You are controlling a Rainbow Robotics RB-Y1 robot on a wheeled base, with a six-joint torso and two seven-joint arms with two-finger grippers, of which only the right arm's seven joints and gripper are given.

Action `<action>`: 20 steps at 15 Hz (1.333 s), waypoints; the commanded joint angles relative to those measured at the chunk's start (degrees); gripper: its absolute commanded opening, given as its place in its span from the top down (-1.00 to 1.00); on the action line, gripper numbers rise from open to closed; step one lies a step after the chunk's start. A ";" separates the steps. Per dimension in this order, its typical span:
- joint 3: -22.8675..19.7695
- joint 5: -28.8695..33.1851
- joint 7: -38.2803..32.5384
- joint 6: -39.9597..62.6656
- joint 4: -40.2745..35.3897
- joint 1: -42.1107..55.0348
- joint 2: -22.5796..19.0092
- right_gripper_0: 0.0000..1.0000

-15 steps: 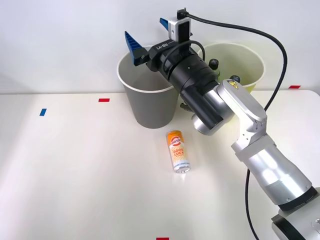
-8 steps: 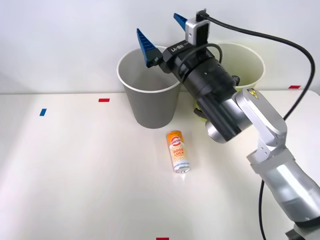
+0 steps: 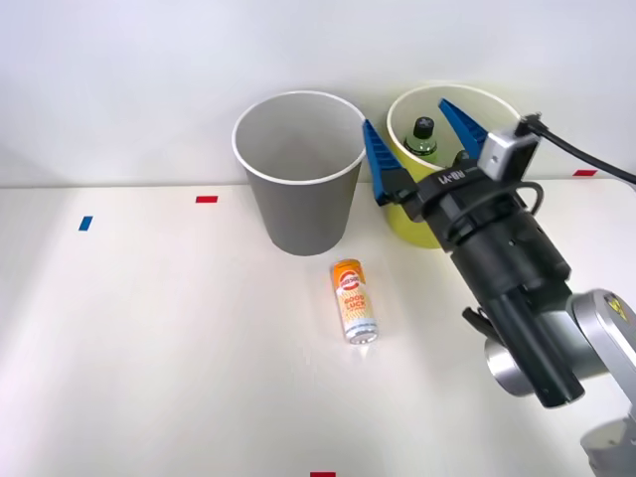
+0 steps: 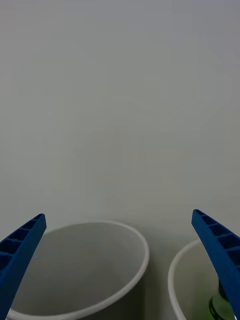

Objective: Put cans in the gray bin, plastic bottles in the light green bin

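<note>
An orange-and-white can (image 3: 354,301) lies on its side on the white table, just in front of the gray bin (image 3: 298,214). The gray bin (image 4: 85,272) stands upright at the back, and the light green bin (image 3: 502,124) stands beside it to the right. A green plastic bottle (image 3: 422,137) with a black cap stands inside the light green bin (image 4: 182,280), and its green edge (image 4: 220,306) shows in the wrist view. My right gripper (image 3: 415,149) is open and empty, held in front of the light green bin, above and to the right of the can.
Red tape marks (image 3: 206,199) and a blue one (image 3: 84,223) lie on the table (image 3: 149,348), with another red mark (image 3: 323,474) at the front edge. A pale wall rises behind the bins. My arm (image 3: 527,318) fills the right side.
My right gripper has swung from over the gray bin's rim to the right, now in front of the light green bin. The can has not moved.
</note>
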 commanded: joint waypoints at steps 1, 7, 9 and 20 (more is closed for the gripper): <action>-2.22 -0.15 -0.13 2.10 -4.67 6.84 -0.45 -1.00; -5.56 1.96 -0.48 0.78 -5.11 14.84 4.65 -1.00; -7.06 1.61 -1.01 0.61 -5.11 17.39 5.96 -1.00; -12.33 -1.12 11.29 -8.18 -5.11 33.12 13.26 -1.00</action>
